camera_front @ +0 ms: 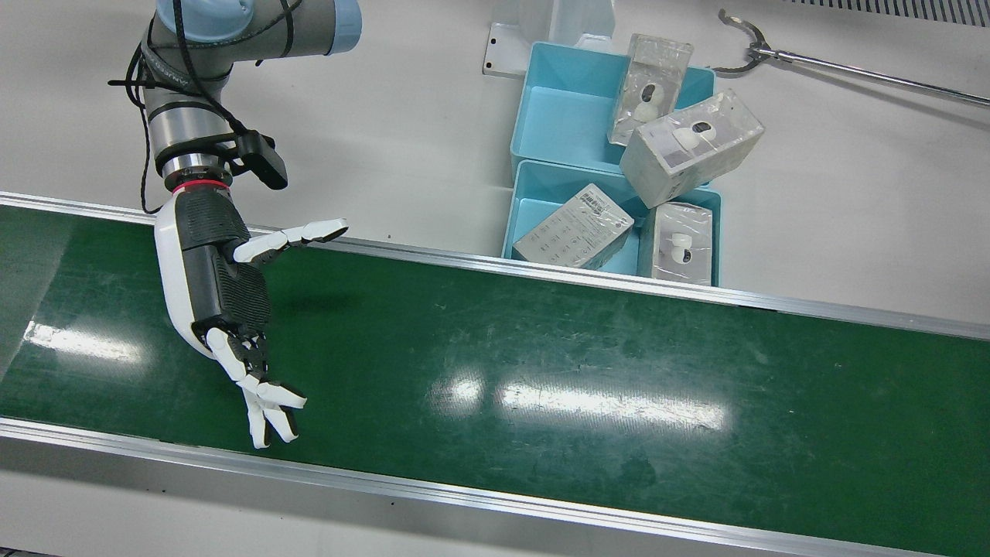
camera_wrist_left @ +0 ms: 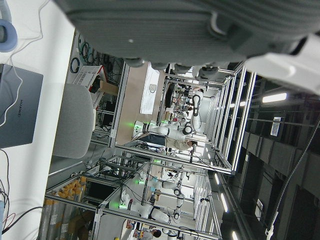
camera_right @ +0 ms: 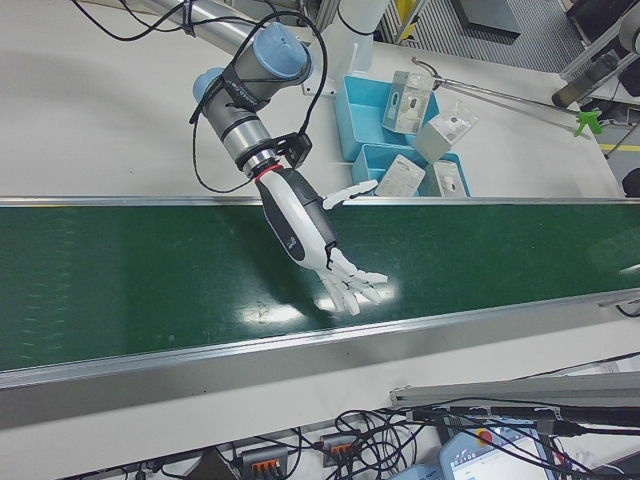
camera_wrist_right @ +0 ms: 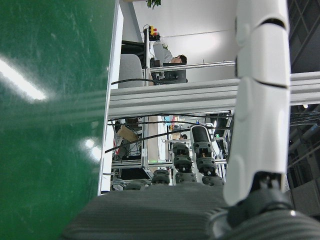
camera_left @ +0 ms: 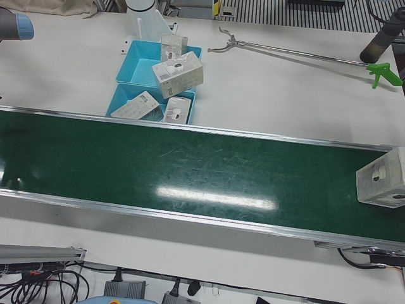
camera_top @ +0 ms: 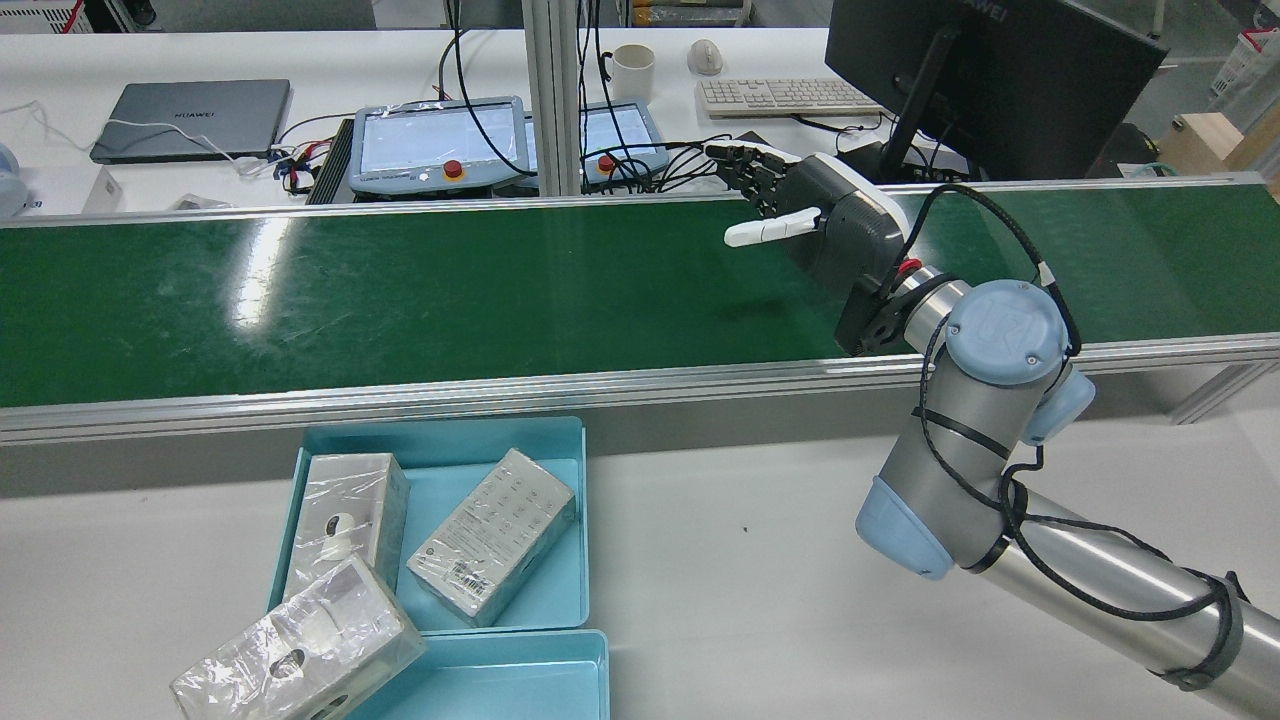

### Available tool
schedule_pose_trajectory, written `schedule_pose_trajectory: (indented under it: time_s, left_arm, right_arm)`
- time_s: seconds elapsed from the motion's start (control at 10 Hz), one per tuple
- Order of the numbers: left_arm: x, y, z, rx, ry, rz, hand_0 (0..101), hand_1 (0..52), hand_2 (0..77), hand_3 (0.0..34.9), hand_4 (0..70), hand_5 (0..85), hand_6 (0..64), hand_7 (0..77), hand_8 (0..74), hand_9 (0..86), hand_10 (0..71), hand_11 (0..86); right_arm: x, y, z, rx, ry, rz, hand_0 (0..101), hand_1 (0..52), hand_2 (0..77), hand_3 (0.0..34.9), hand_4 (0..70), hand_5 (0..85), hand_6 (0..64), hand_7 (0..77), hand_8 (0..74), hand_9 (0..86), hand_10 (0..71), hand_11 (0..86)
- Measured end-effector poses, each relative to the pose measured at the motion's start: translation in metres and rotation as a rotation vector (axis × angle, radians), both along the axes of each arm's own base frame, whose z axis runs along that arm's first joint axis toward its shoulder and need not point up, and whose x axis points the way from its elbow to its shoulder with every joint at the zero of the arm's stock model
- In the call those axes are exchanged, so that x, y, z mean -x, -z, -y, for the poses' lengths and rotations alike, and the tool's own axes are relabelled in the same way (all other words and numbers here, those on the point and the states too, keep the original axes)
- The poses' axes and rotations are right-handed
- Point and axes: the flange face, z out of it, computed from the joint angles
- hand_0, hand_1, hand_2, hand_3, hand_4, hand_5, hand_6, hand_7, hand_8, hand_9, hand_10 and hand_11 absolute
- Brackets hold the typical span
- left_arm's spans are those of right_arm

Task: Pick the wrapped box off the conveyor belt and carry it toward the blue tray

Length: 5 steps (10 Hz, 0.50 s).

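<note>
Right hand [camera_front: 220, 298]: fingers spread wide, holding nothing, poised over the belt [camera_front: 541, 363] at the end far from the box. Left hand: its palm, fingertips and part of its thumb show in its own view; whether it is spread or curled cannot be told. Box [camera_left: 381, 185]: wrapped, on the belt at its opposite end, well apart from the right hand. Blue tray [camera_front: 541, 193]: beside the belt's robot-side rail, on the counter, already crowded (four boxes, one stacked askew). Risk: mistimed closure on the slick wrap could let the box slip; any box added to that pile could topple.
</note>
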Motion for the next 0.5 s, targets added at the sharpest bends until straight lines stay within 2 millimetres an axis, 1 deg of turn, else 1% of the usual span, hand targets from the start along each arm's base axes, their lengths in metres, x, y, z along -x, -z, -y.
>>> schedule_pose_trajectory:
  time_s: [0.1, 0.3, 0.4, 0.5]
  left_arm:
    - [0.000, 0.000, 0.000, 0.000, 0.000, 0.000, 0, 0.0, 1.1, 0.0, 0.0, 1.1, 0.5, 0.5, 0.5, 0.5, 0.5, 0.5]
    - [0.000, 0.000, 0.000, 0.000, 0.000, 0.000, 0, 0.0, 1.1, 0.0, 0.0, 1.1, 0.5, 0.5, 0.5, 0.0, 0.5, 0.5]
    - [0.000, 0.000, 0.000, 0.000, 0.000, 0.000, 0, 0.0, 1.1, 0.0, 0.0, 1.1, 0.5, 0.5, 0.5, 0.0, 0.5, 0.5]
    - [0.000, 0.000, 0.000, 0.000, 0.000, 0.000, 0, 0.0, 1.1, 0.0, 0.0, 1.1, 0.5, 0.5, 0.5, 0.5, 0.0, 0.5]
  right_arm:
    - [0.000, 0.000, 0.000, -0.002, 0.000, 0.002, 48, 14.2, 8.2, 0.0, 12.0, 20.7, 4.9, 2.7, 1.6, 3.8, 0.0, 0.5]
    - [0.000, 0.003, 0.000, -0.014, 0.000, 0.014, 48, 12.5, 8.7, 0.0, 10.9, 19.1, 4.9, 2.7, 1.1, 4.4, 0.0, 0.5]
    - [0.001, 0.007, 0.001, -0.039, 0.001, 0.032, 48, 12.5, 8.7, 0.0, 10.9, 19.1, 4.9, 2.7, 1.1, 4.4, 0.0, 0.5]
    - [0.005, 0.012, 0.001, -0.064, 0.007, 0.050, 48, 13.6, 10.4, 0.0, 10.9, 19.1, 4.9, 3.3, 1.1, 4.4, 0.0, 0.5]
